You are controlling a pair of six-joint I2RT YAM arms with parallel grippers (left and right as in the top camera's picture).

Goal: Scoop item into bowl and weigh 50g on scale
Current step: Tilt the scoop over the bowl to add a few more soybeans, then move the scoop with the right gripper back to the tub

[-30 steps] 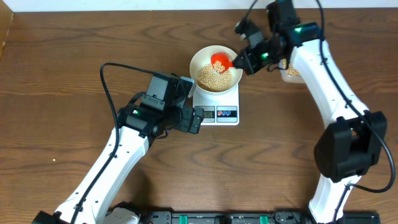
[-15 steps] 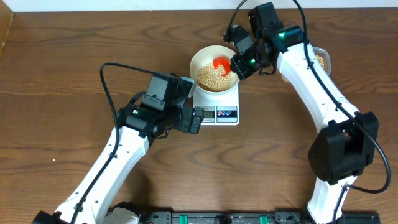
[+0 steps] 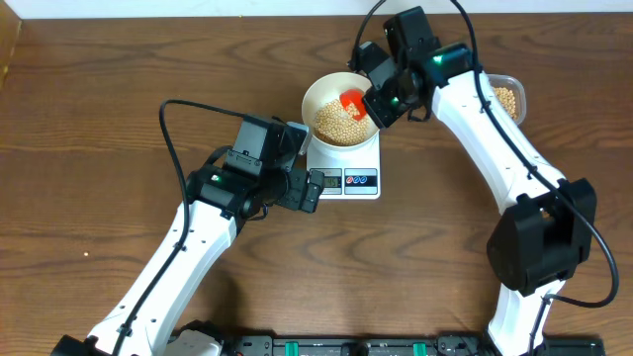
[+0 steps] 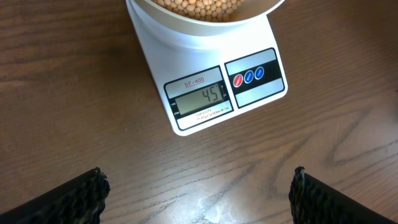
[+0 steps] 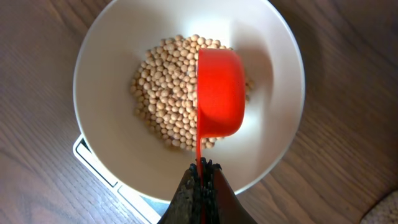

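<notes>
Overhead: bowl sits on the scale with beans piled inside. At the bowl's right rim, the right gripper holds a red scoop over the beans. A clear tub with more beans is well right of the scale.
Left wrist: left gripper fingers are wide apart over the table, just in front of the scale. The display reads 457.
Right wrist: fingers are clamped on the scoop handle, and the scoop is tipped on its side above the beans.
</notes>
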